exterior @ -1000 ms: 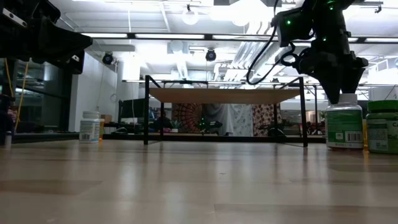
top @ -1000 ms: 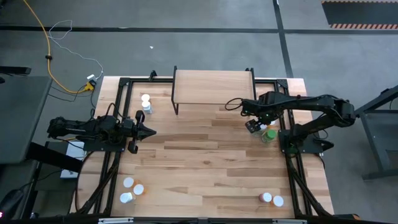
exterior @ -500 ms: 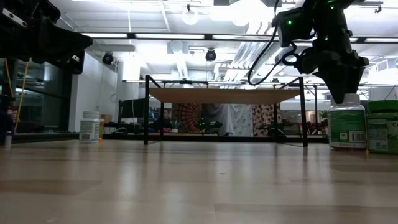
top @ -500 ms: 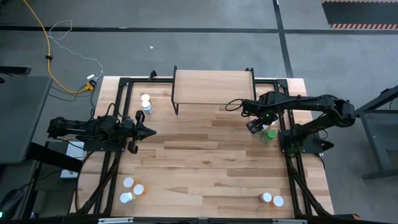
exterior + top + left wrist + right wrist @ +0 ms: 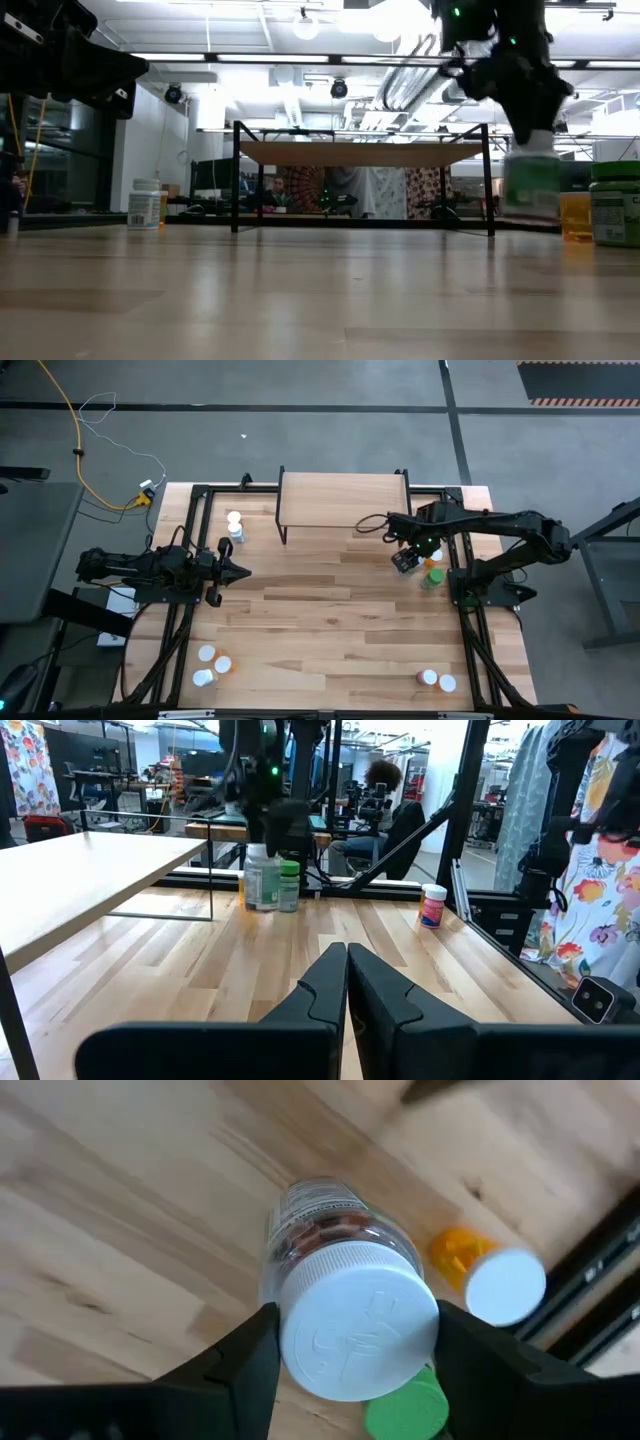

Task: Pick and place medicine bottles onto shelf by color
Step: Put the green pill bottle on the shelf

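White-capped clear bottle [image 5: 345,1305] lifted off the table; orange bottle [image 5: 490,1275] and green bottle [image 5: 410,1410] near the right edge

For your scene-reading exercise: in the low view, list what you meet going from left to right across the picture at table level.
White bottle → shelf → clear bottle held off the table by the right gripper → orange bottle → green bottle.
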